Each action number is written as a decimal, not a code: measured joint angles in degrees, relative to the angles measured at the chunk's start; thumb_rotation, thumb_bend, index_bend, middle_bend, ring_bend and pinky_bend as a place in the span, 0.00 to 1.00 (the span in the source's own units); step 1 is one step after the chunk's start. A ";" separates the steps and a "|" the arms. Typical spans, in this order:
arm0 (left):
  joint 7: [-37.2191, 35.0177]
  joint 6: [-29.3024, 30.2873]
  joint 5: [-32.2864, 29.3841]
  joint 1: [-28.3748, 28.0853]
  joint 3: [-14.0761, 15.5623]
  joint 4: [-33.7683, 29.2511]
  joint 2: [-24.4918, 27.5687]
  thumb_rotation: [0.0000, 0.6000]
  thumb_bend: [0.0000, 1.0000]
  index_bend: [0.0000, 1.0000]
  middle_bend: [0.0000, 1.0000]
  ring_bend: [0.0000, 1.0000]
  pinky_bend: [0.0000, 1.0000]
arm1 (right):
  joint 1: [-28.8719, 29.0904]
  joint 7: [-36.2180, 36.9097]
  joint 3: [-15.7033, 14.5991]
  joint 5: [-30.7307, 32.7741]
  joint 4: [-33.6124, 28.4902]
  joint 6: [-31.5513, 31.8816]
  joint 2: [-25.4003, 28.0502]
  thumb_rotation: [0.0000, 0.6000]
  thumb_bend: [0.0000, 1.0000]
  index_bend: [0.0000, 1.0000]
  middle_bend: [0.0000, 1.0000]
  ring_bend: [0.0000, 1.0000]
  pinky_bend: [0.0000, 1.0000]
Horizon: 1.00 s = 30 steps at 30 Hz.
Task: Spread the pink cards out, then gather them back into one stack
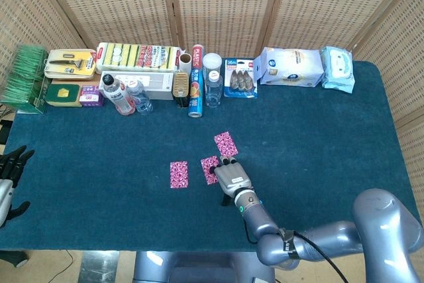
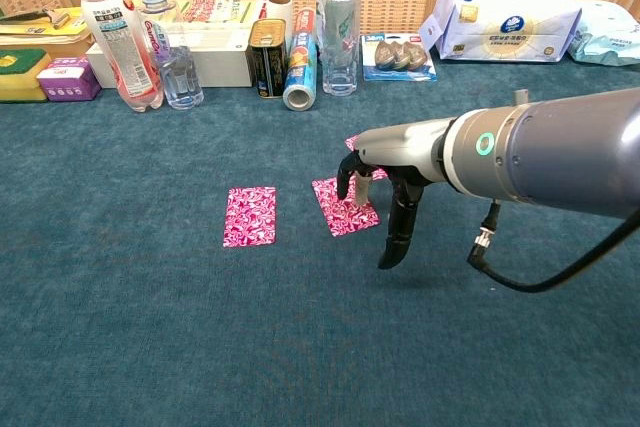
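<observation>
Three pink patterned cards lie apart on the blue cloth. The left card (image 1: pixel 178 174) (image 2: pixel 250 215) lies alone. The middle card (image 1: pixel 209 164) (image 2: pixel 345 215) is turned askew, and my right hand (image 1: pixel 230 177) (image 2: pixel 392 179) presses a fingertip on it while the thumb hangs down beside it, gripping nothing. The far card (image 1: pixel 226 143) (image 2: pixel 352 143) lies just behind the hand, mostly hidden in the chest view. My left hand (image 1: pixel 10 170) hovers over the table's left end with its fingers spread and nothing in it.
Along the back edge stand bottles (image 2: pixel 115 32), a can (image 2: pixel 266 57), a foil roll (image 2: pixel 300 72), a tall clear bottle (image 2: pixel 340 32), a blister pack (image 2: pixel 398 55) and wipes packs (image 2: pixel 505 22). Boxes and sponges (image 1: pixel 136 56) fill the back left.
</observation>
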 measured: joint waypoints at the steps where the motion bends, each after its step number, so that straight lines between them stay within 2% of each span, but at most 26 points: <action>1: 0.04 -0.05 -0.07 -0.02 -0.02 -0.01 -0.01 1.00 0.05 0.00 0.00 0.00 0.05 | -0.13 0.04 -0.08 -0.81 -0.57 0.19 0.33 1.00 0.00 0.23 0.25 0.07 0.03; 4: 0.17 -0.06 -0.18 -0.04 -0.06 -0.04 -0.05 1.00 0.05 0.00 0.00 0.00 0.05 | -0.45 0.08 -0.48 -3.68 -1.54 0.80 0.86 1.00 0.00 0.23 0.20 0.08 0.03; 8: 0.19 0.01 -0.02 0.00 0.01 -0.07 -0.06 1.00 0.05 0.00 0.00 0.00 0.05 | -0.99 0.04 -1.59 -9.18 -1.64 1.58 1.08 1.00 0.00 0.21 0.12 0.05 0.03; 13: -0.13 0.29 0.24 0.17 0.12 0.06 -0.01 1.00 0.05 0.00 0.00 0.00 0.05 | -2.14 -0.14 -3.22 -15.04 0.89 3.32 0.47 1.00 0.02 0.19 0.10 0.05 0.03; 21: -0.60 0.16 0.53 0.12 0.24 0.27 0.17 1.00 0.05 0.00 0.00 0.00 0.05 | -4.61 4.18 -2.90 -16.25 6.16 0.27 0.57 1.00 0.03 0.14 0.12 0.04 0.03; 25: -0.61 0.18 0.42 0.13 0.22 0.27 0.15 1.00 0.05 0.00 0.00 0.00 0.05 | -4.76 4.14 -3.01 -15.92 7.88 -2.85 1.99 1.00 0.03 0.13 0.11 0.03 0.03; 30: -0.25 -0.07 0.13 0.02 0.16 0.17 0.04 1.00 0.05 0.00 0.00 0.00 0.05 | -4.20 2.73 -2.79 -14.96 9.10 -3.37 2.42 1.00 0.03 0.13 0.11 0.03 0.05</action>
